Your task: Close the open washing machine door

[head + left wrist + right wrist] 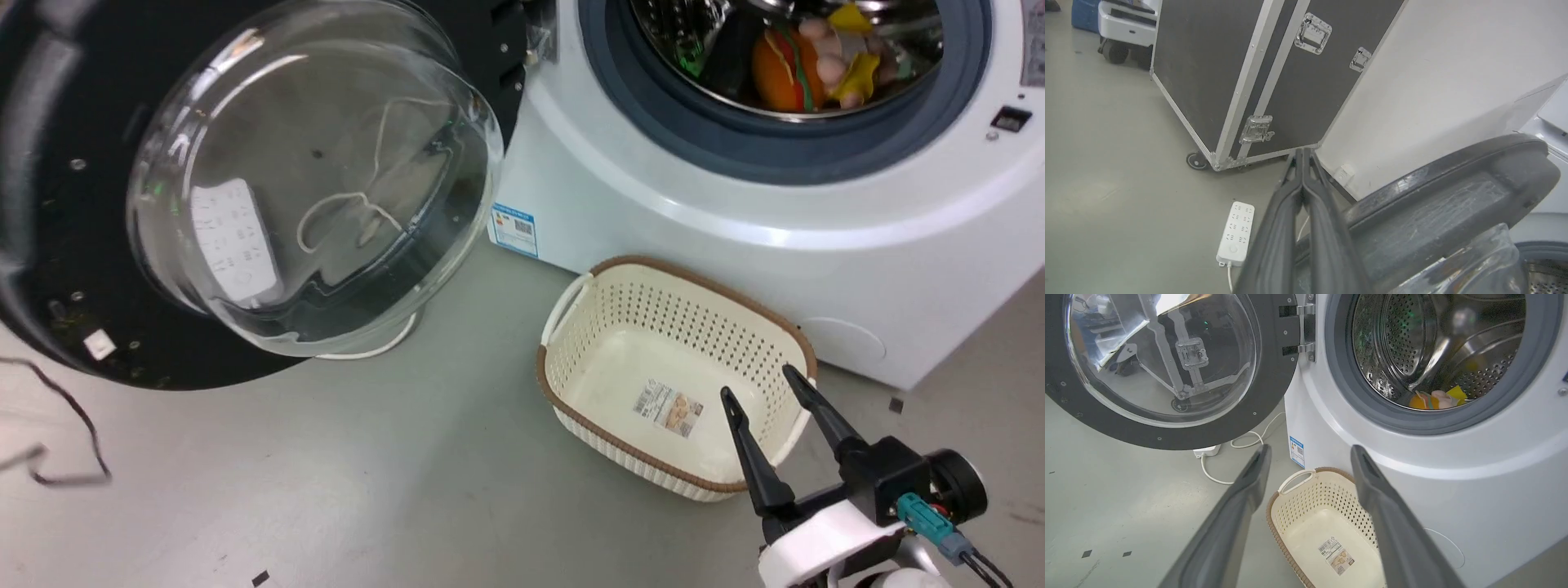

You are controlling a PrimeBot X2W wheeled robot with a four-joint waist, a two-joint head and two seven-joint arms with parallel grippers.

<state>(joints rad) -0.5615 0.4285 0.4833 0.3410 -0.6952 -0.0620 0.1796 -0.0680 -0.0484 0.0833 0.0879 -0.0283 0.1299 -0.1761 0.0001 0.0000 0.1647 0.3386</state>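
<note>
While the washing machine door [310,180] stands open at ten o'clock, left end effector [1303,152] sits pressed together; right end effector [758,384] spreads apart, five o'clock.

The washing machine door [245,188] hangs wide open, apparently undamaged, glass bowl bulging.

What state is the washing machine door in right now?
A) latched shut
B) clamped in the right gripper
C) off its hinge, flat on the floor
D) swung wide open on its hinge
D: the washing machine door stands swung out to the left of the uncovered drum opening, hinge attached, while the right gripper is open by the basket, apart from the door.
</note>
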